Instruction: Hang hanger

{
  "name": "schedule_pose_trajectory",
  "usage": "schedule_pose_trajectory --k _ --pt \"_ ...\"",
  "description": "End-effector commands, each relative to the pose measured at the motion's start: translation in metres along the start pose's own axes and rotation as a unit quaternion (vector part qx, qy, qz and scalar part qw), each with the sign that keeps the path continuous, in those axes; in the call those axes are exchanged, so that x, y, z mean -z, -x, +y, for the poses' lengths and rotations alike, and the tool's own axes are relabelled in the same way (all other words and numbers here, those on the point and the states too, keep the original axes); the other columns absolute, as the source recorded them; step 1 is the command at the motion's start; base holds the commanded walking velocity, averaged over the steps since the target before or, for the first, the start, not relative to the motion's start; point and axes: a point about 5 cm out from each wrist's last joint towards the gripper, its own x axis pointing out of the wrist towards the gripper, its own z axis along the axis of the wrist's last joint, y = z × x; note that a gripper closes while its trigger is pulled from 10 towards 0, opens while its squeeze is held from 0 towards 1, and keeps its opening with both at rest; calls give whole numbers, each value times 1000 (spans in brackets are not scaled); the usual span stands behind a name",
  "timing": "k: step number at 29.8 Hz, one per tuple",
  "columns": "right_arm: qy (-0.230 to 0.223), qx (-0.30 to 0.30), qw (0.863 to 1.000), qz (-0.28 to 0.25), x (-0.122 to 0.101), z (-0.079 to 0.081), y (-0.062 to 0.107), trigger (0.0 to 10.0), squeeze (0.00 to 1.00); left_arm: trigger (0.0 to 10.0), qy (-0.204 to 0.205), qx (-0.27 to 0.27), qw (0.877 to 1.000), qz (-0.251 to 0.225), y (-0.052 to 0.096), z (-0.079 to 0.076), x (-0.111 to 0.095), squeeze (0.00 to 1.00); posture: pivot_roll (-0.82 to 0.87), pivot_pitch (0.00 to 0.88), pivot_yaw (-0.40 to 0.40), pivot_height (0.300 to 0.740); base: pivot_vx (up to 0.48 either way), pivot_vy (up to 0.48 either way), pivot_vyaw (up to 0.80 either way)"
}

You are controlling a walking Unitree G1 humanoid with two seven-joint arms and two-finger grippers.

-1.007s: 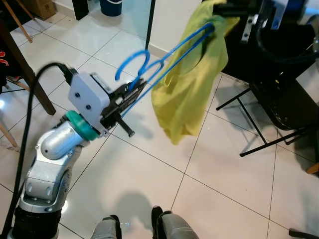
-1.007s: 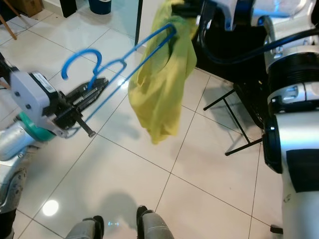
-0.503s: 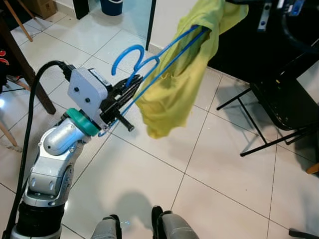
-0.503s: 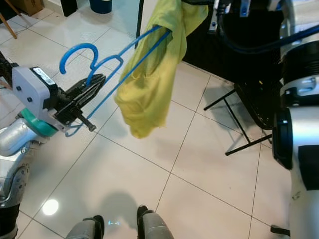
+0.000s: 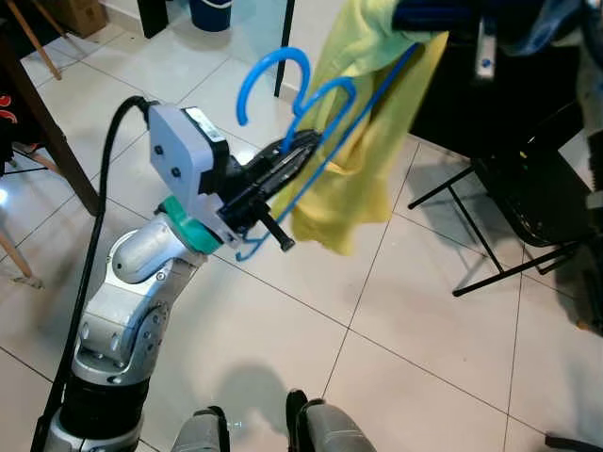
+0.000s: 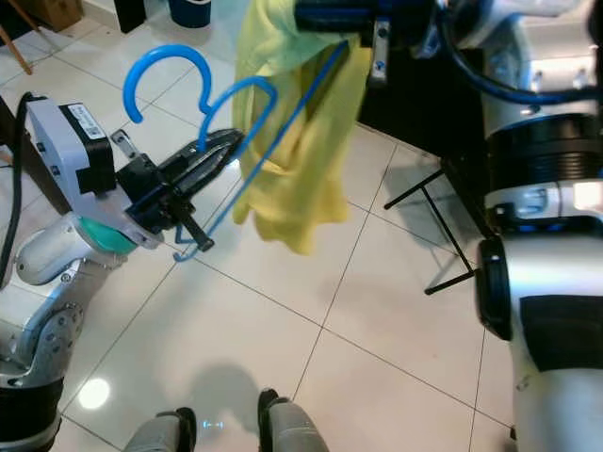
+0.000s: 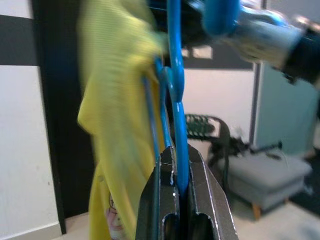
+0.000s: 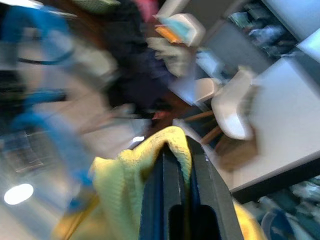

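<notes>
A blue plastic hanger [image 5: 273, 71] carries a yellow garment [image 5: 363, 179] and is held in the air over the tiled floor. My left gripper [image 5: 303, 151] is shut on the hanger's wire just below the hook; the left wrist view shows its pads [image 7: 165, 165] pinching the blue wire [image 7: 176, 95]. The hook curves upward above the fingers. My right gripper [image 6: 316, 14] is up at the top, shut on the yellow garment [image 8: 125, 180] at the hanger's far shoulder. The cloth hangs down between the two arms and hides much of the hanger's frame.
A black folding chair [image 5: 537, 202] stands to the right. A dark wooden table leg [image 5: 47, 122] slants at the left. A blue bin [image 5: 212, 11] and a black door frame [image 5: 283, 47] lie ahead. My feet [image 5: 306, 428] are on white tiles.
My left gripper has risen and swung right with the hanger, so the hook now stands higher. The right gripper has moved left, and the garment hangs closer to the left arm.
</notes>
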Motion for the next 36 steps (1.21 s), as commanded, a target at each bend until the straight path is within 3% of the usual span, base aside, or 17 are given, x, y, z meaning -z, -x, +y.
schedule_pose_trajectory --k 1,3,4,7,11,13,14,18,20,22,26,28,30,32,34,36 --pt "61 28 998 10 -7 -7 -2 10000 0 10000 -38 28 999 3 -1 -11 2 0 -3 118 -103 740 0 0 0" --pt "119 49 991 27 -15 -10 -4 10000 0 10000 -57 1 998 11 0 -7 7 0 1 118 -104 740 0 0 0" --pt "119 49 991 27 -15 -10 -4 10000 0 10000 -57 1 998 11 0 -7 7 0 1 118 -104 740 0 0 0" --pt "185 74 979 41 -24 -13 -3 10000 0 10000 -63 -35 997 14 1 -1 10 0 -2 120 -104 740 0 0 0" --pt "182 54 981 48 -23 -10 -3 10000 0 10000 -57 -50 997 17 1 2 10 0 -2 121 -104 740 0 0 0" --pt "179 23 982 58 -21 -4 -2 10000 0 10000 -54 -68 996 15 1 6 10 0 0 121 -104 740 0 0 0" --pt "166 -24 983 76 -18 5 1 10000 0 10000 -57 -88 994 14 1 11 9 0 -3 121 -102 740 0 0 0" --pt "142 -77 983 88 -17 16 8 10000 0 10000 -67 -113 991 13 2 20 8 0 -7 119 -99 740 0 0 0" --pt "158 -71 979 106 -17 14 13 10000 0 10000 -70 -125 990 11 3 24 7 0 -10 118 -95 740 0 0 0" --pt "200 -8 968 149 -10 0 21 10000 0 10000 -67 -110 992 11 7 25 3 0 -17 112 -88 740 0 0 0" --pt "211 17 964 162 -5 -5 23 10000 0 10000 -71 -101 992 13 8 23 2 0 -15 111 -91 740 0 0 0" --pt "204 34 962 176 5 -4 25 10000 0 10000 -66 -151 986 22 14 31 5 0 1 111 -99 740 0 0 0" --pt "204 34 962 176 5 -4 25 10000 0 10000 -66 -151 986 22 14 31 5 0 1 111 -99 740 0 0 0" --pt "94 -16 992 87 -3 17 13 10000 0 10000 -78 -181 980 27 15 34 8 0 9 113 -101 740 0 0 0" --pt "37 -81 996 24 -13 40 3 10000 0 10000 -79 -182 980 26 11 31 11 0 1 117 -97 740 0 0 0" --pt "28 -97 995 25 -11 49 -1 10000 0 10000 -83 -187 979 21 7 31 11 0 -4 116 -95 740 0 0 0"
